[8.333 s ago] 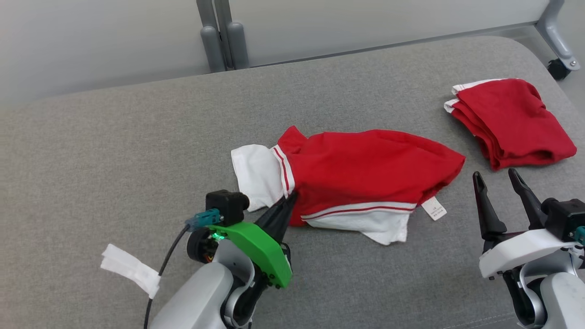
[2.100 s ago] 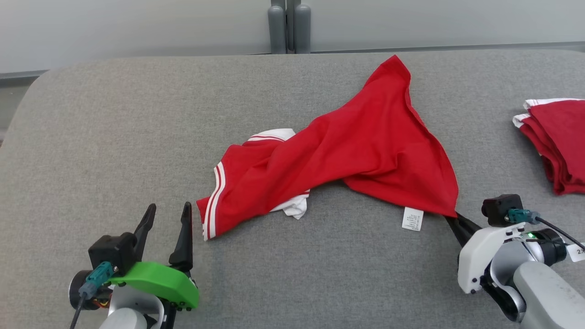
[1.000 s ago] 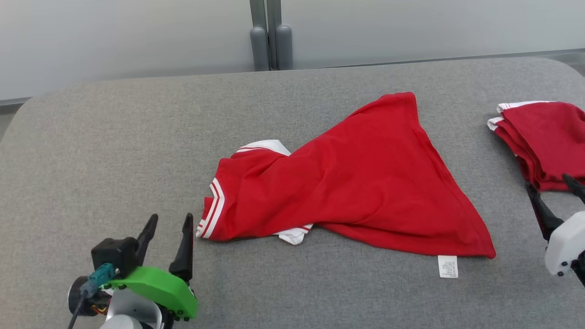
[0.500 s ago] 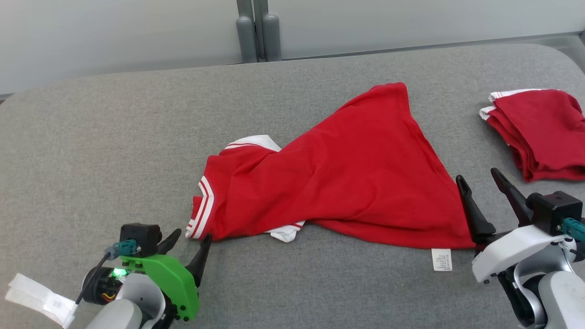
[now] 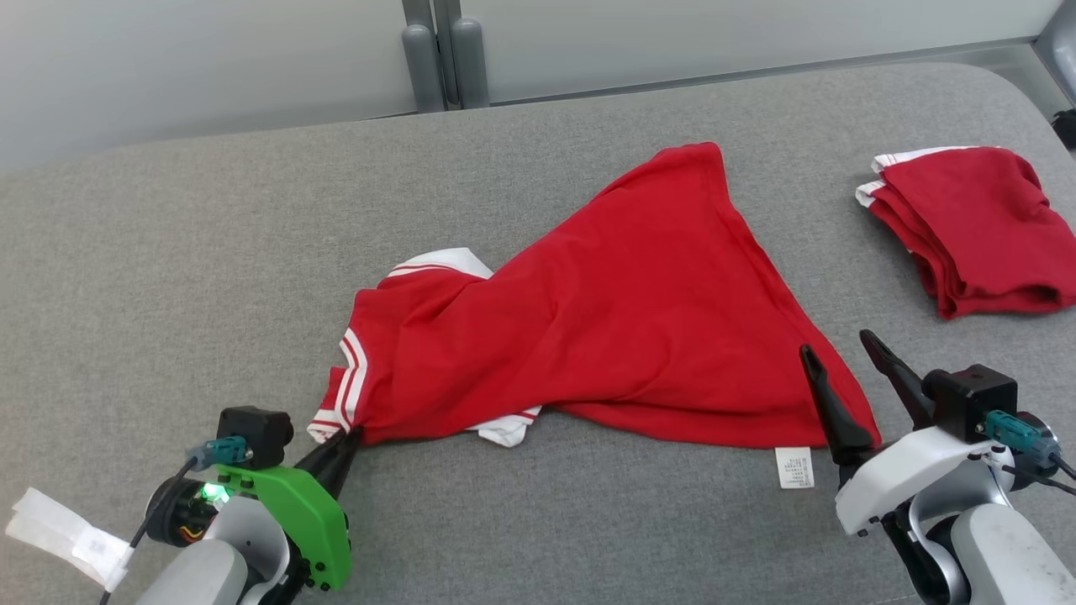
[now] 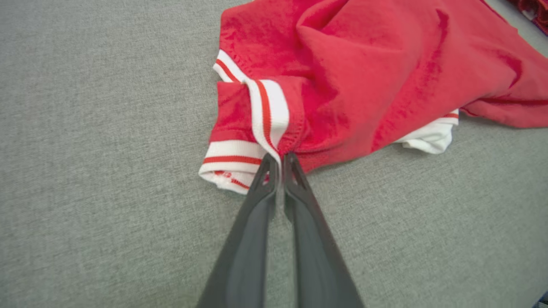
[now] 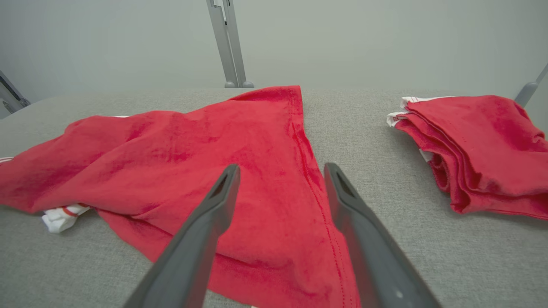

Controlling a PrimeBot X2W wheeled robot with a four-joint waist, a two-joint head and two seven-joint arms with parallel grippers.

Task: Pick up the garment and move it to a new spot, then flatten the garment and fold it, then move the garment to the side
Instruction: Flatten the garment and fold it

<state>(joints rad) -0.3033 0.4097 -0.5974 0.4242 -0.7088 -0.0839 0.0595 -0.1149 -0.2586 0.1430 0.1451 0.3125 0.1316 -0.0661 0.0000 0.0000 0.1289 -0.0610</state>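
In the head view the red shirt (image 5: 605, 336) lies crumpled and partly spread in the middle of the grey padded table (image 5: 210, 252), its white-and-red striped cuff (image 5: 340, 395) toward the robot's left and a white care label (image 5: 793, 467) at the near hem. The left gripper (image 5: 343, 439) is pinched narrow on that cuff's edge. The right gripper (image 5: 836, 344) stands wide and holds nothing, poised at the shirt's near right corner. A folded red stack (image 5: 975, 218) sits well apart at the far right. The left wrist view shows the two dark fingers meeting on the striped band where it joins the red cloth. The right wrist view has the spread fingers straddling the side hem; whether they touch it cannot be told. This looks like the flattening step. Next, the left gripper likely needs to lift the striped edge and carry it toward the back of the table while the right stays open. Half a second earlier the left fingers were apart, just short of the cuff; the right was equally wide.
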